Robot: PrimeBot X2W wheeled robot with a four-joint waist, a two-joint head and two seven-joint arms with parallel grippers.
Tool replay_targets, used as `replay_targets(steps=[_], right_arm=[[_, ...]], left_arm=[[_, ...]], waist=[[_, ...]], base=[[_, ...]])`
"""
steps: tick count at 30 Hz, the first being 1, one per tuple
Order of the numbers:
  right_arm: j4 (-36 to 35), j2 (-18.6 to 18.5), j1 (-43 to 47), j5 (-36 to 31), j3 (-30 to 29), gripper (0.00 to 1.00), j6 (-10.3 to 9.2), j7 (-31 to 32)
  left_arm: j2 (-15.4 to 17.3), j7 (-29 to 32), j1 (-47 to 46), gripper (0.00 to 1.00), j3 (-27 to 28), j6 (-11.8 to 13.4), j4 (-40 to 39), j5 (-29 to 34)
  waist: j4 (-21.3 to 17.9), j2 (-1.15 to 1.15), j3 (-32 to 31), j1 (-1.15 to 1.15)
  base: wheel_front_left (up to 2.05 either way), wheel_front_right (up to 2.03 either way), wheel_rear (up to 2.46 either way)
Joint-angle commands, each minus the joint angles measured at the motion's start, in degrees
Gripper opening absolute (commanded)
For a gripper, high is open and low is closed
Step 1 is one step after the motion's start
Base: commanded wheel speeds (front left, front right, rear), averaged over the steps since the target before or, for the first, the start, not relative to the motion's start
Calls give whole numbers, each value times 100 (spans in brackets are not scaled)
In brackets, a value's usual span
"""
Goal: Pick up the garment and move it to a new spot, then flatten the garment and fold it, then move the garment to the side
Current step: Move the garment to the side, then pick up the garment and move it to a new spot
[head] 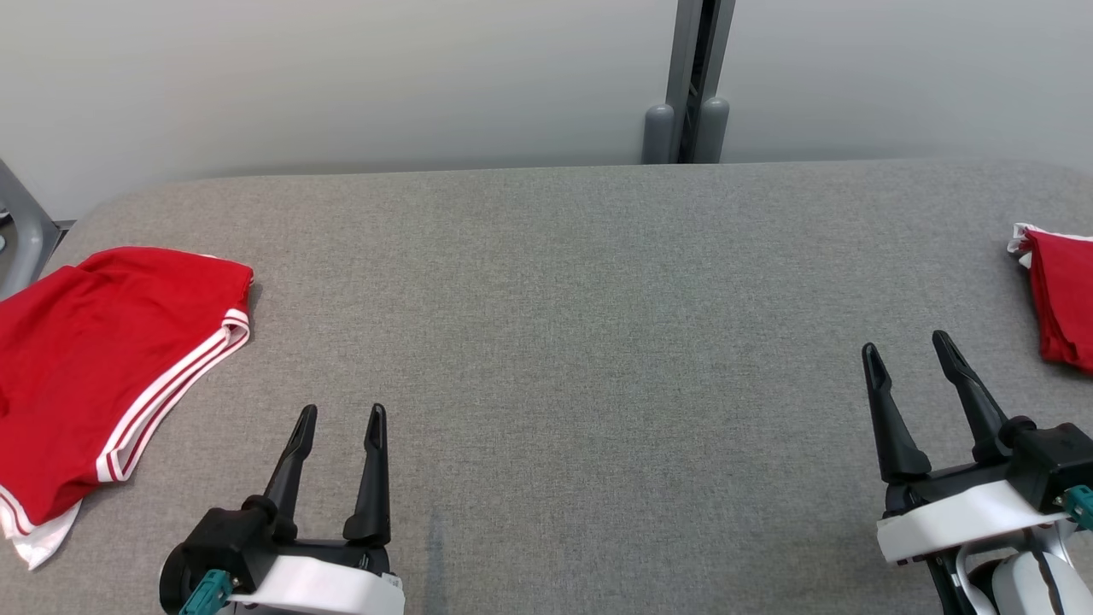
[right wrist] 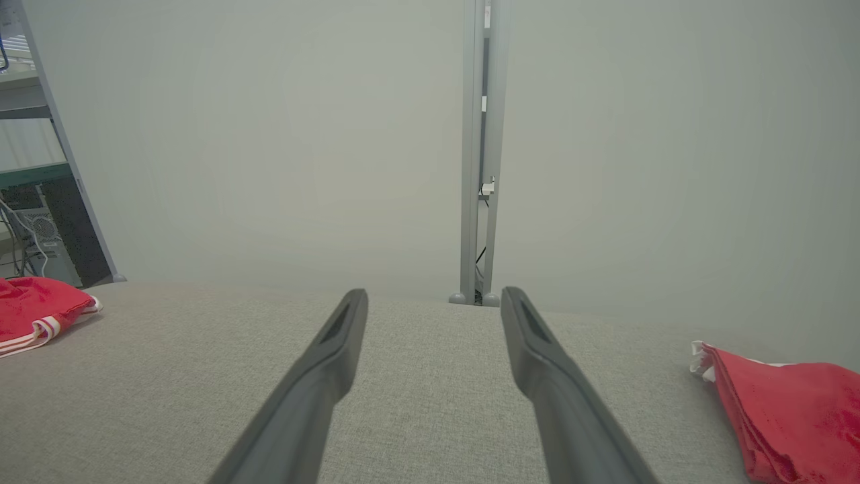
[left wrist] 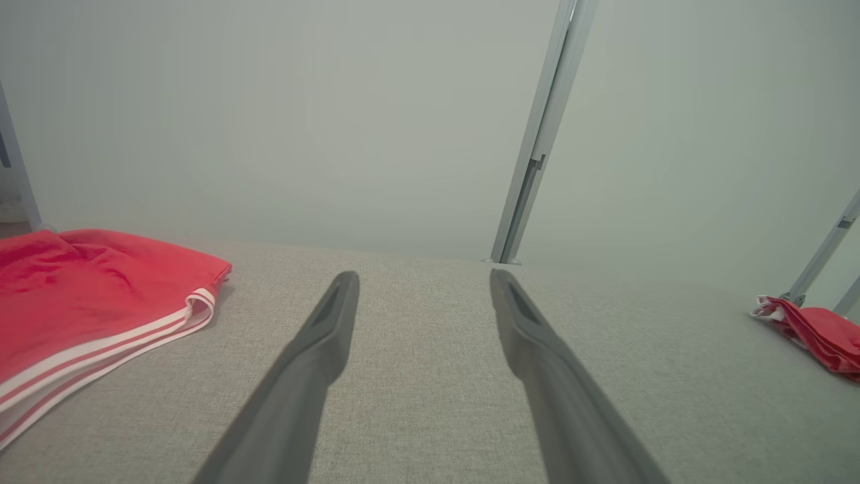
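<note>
Two pairs of jaws stand wide open (both empty) between the striped garment (head: 102,359) and the folded garment (head: 1063,299).

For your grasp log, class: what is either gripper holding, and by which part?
Nothing is held. The left gripper and right gripper stand open over the table, apart from the left garment and right garment.

I note grey woven-fabric table top (head: 546,342), wide, far corners rounded. Grey metal post (head: 700,77) upright just behind far edge, two rounded grey feet (head: 658,132) at its base. Plain pale wall (head: 341,77) on both sides of post. Far left of post: slanted grey frame leg (head: 17,222), shelving (right wrist: 33,175), dark computer tower (right wrist: 67,228) with cables. Right of post I make out slanted struts (left wrist: 823,252). Light soft, even.
</note>
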Motion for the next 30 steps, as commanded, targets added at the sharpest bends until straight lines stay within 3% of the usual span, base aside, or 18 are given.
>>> replay_targets(steps=[1, 30], right_arm=[[14, -22, 52, 26, -23, 100, -4, -3], [11, -56, 68, 54, -34, 100, -4, -3]], left_arm=[[24, -5, -59, 100, 5, 1, -12, -24], [24, -4, -107, 100, -33, -52, 1, 25]], waist=[[1, 0, 4, 0], [-22, 0, 92, 0]], base=[[0, 0, 0], [0, 0, 0]])
